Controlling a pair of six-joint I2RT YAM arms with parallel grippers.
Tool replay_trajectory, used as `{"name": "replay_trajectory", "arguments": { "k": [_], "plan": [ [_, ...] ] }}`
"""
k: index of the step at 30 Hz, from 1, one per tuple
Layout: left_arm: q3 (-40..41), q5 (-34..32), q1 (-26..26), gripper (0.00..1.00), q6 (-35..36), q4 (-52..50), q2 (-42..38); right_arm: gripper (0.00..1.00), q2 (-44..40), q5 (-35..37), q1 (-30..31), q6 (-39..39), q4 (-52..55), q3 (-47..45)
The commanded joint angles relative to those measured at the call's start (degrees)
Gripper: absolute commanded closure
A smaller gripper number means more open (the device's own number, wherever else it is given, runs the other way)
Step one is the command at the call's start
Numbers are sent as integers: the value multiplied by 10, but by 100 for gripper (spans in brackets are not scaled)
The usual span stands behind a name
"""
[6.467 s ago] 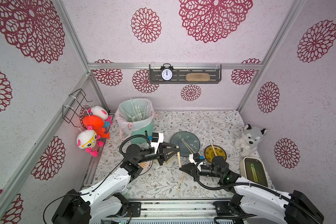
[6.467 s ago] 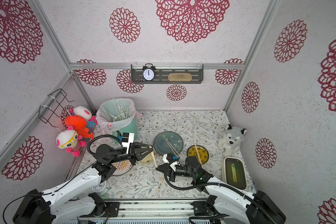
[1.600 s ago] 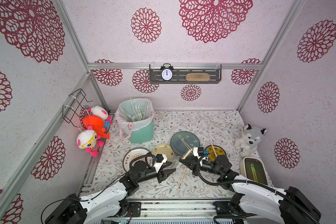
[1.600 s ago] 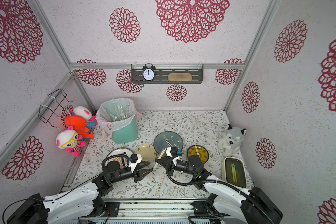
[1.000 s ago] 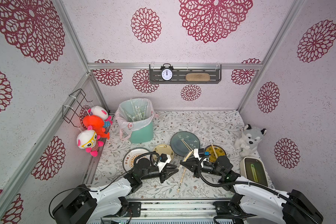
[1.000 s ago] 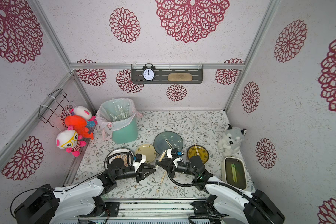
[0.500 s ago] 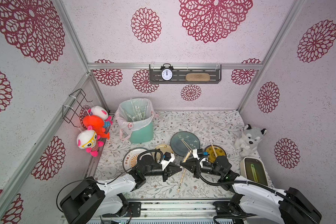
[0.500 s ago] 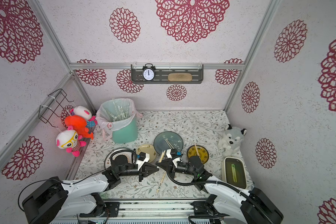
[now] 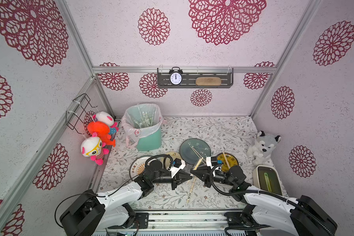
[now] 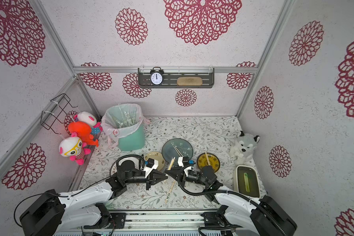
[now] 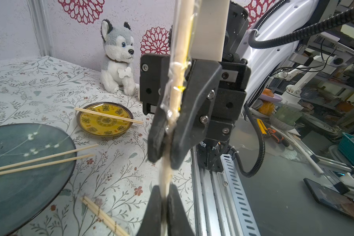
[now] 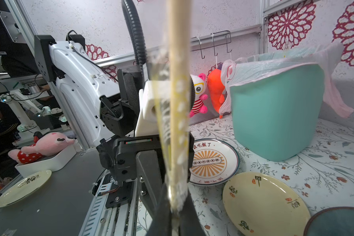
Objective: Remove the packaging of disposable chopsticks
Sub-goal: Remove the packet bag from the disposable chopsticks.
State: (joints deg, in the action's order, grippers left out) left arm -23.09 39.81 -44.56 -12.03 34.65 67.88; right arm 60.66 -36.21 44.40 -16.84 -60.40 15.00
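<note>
Both arms meet near the middle of the floral-print worktop, toward its front edge. The right end effector has its fingers pressed together on a pair of pale bamboo disposable chopsticks that's still inside its clear plastic sleeve. In the left wrist view the film is all crinkled, with some yellow print on it. In both top views the pair's free end shows against the front rim of the dark teal round plate.

The left end effector faces the right one tip to tip. It's pinched tight on the short end of that same wrapped pair, just past the right one's fingertips.

A second wrapped pair, with small dark print near one end, lies flat on the worktop right under the two end effectors, pointing at the front edge.

One bare pair lies across the teal plate and another bare pair across the small yellow patterned plate. A cream plate and a white plate with an orange sunburst sit further toward the left edge.

In the back-left corner there's a mint-green bin with a pinkish-white liner, with crumpled clear sleeves inside. A grey-and-white husky plush sits at the right edge.
</note>
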Motion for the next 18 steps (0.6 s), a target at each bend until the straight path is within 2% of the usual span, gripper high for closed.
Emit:
{"name": "replay_trajectory", "arguments": {
  "k": [1, 12, 16, 18],
  "plan": [
    [-30, 4, 3, 96, -3, 52, -16, 100, 15, -23, 6, 8, 12, -18],
    [-35, 10, 4, 80, -6, 64, -38, 100, 40, -8, 7, 8, -8, -27],
    [-51, 23, 4, 83, -6, 35, -30, 100, 34, -8, 7, 5, -11, -26],
    [-42, 22, 4, 75, -11, 45, -24, 100, 27, -11, 7, 4, -9, -24]
  ]
}}
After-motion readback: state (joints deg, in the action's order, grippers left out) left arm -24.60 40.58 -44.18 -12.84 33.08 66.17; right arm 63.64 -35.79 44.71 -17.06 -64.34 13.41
